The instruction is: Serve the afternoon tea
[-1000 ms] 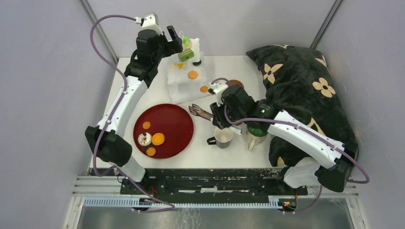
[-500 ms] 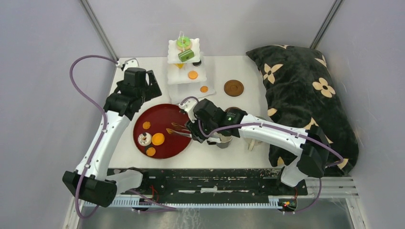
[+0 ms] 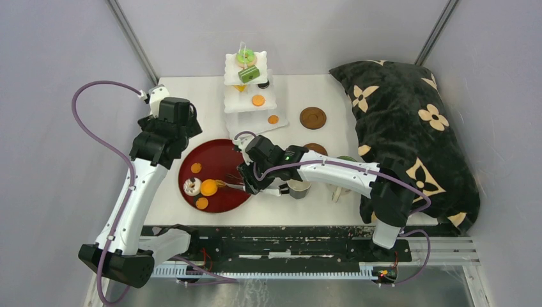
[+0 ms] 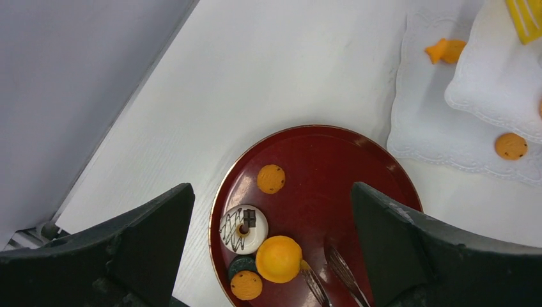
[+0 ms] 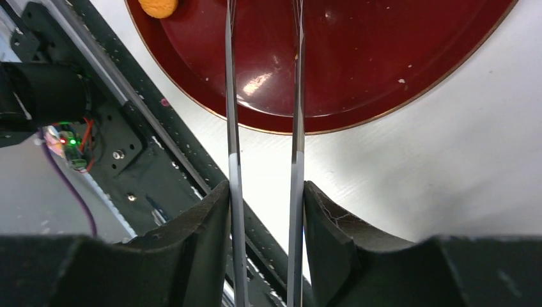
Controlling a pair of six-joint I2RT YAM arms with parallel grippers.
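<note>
The white three-tier stand [image 3: 238,106] holds a green donut [image 3: 245,58], a green striped cake [image 3: 249,73], a star cookie [image 4: 445,49] and two orange discs [image 3: 257,100]. More sweets lie on the dark red tray [image 3: 224,157]: a white donut [image 4: 243,229], an orange dome [image 4: 278,258] and orange discs [image 4: 271,178]. My right gripper [image 3: 252,182] is shut on the metal tongs [image 5: 231,128]. Their spread tips [image 4: 332,275] sit beside the dome. My left gripper [image 4: 271,243] hangs open and empty above the tray's left half. Two mugs [image 3: 298,187] stand partly hidden under the right arm.
Two brown coasters [image 3: 312,118] lie right of the stand. A black flowered cushion [image 3: 409,121] fills the right side. The table's near edge and black rail [image 5: 147,166] run just below the tray. Grey walls close in on the left and back.
My left arm drew back from the stand to above the tray's left side. My right gripper carried the tongs left over the tray to the orange dome, and the tongs spread wider.
</note>
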